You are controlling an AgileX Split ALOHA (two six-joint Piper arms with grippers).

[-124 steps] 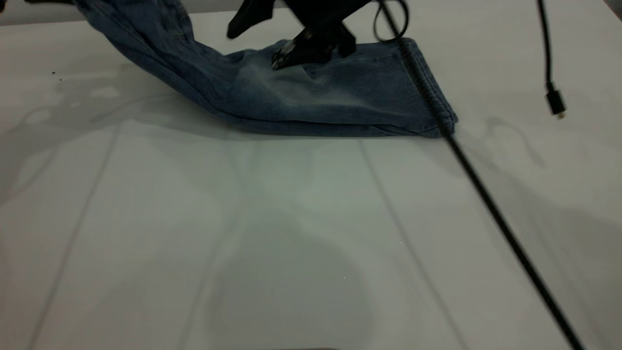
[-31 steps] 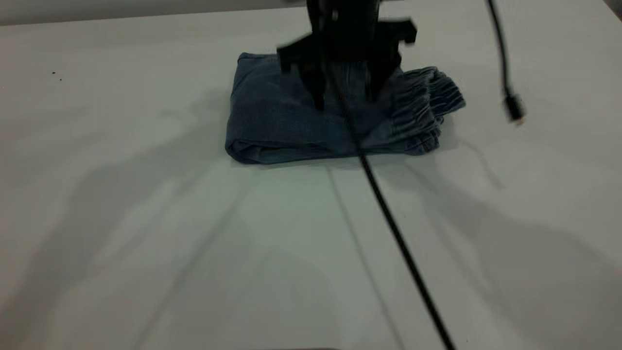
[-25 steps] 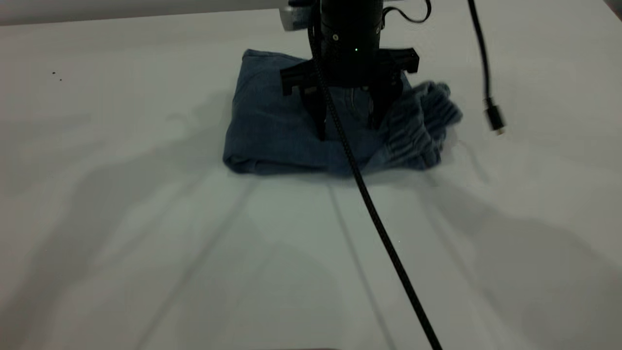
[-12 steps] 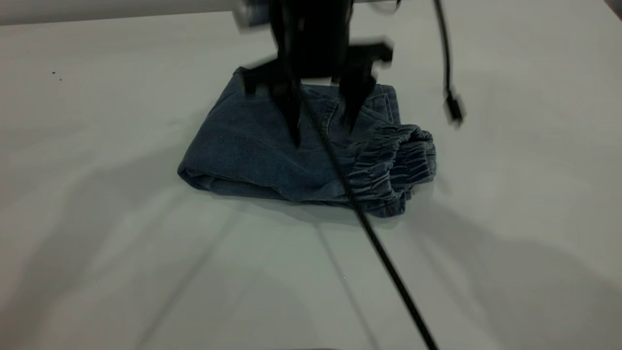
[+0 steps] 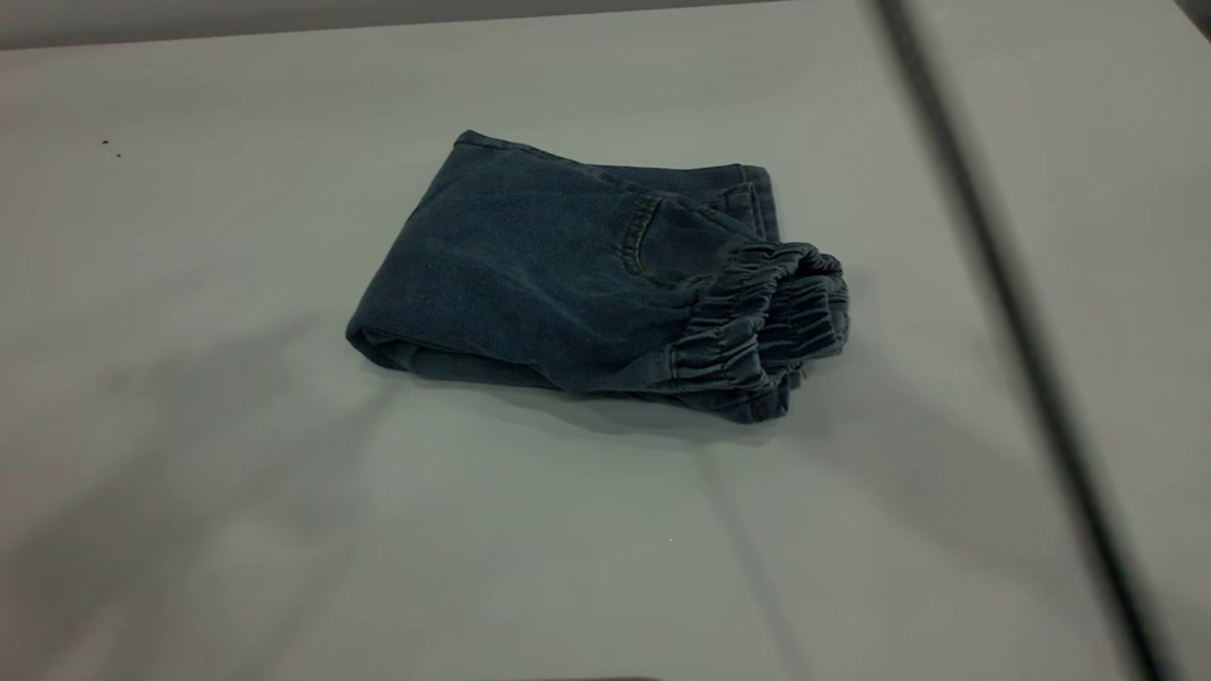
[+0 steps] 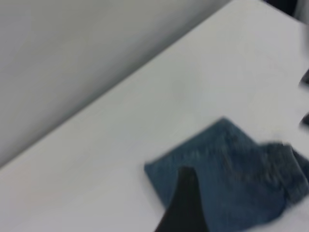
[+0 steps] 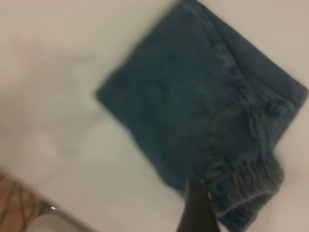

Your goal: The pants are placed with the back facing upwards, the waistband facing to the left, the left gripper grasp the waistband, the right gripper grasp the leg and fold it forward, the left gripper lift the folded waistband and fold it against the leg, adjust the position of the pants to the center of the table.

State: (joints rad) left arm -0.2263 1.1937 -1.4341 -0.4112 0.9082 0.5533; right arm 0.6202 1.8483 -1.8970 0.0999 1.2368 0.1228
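Observation:
The pants [image 5: 568, 274] lie folded into a compact blue denim bundle on the white table [image 5: 284, 530], with one front pocket on top. The ruffled waistband [image 5: 766, 331] is doubled over at the bundle's right end. A stitched hem of the leg [image 5: 752, 194] peeks out along the far right edge; the rest of the leg is folded underneath. Neither gripper shows in the exterior view. My left gripper [image 6: 239, 198] hangs open above the pants [image 6: 231, 179], holding nothing, with one finger [image 6: 186, 198] in sight. My right gripper [image 7: 199, 212] hovers over the waistband [image 7: 246, 193], apart from it.
A blurred black cable [image 5: 993, 284] runs diagonally down the right side of the exterior view. The table's edge and a pale object [image 7: 43, 222] beyond it show in the right wrist view. A grey wall [image 6: 72, 58] lies behind the table.
The left gripper, open above the pants half a second ago, has lifted out of the exterior view. The folded pants had slid nearer and now lie still.

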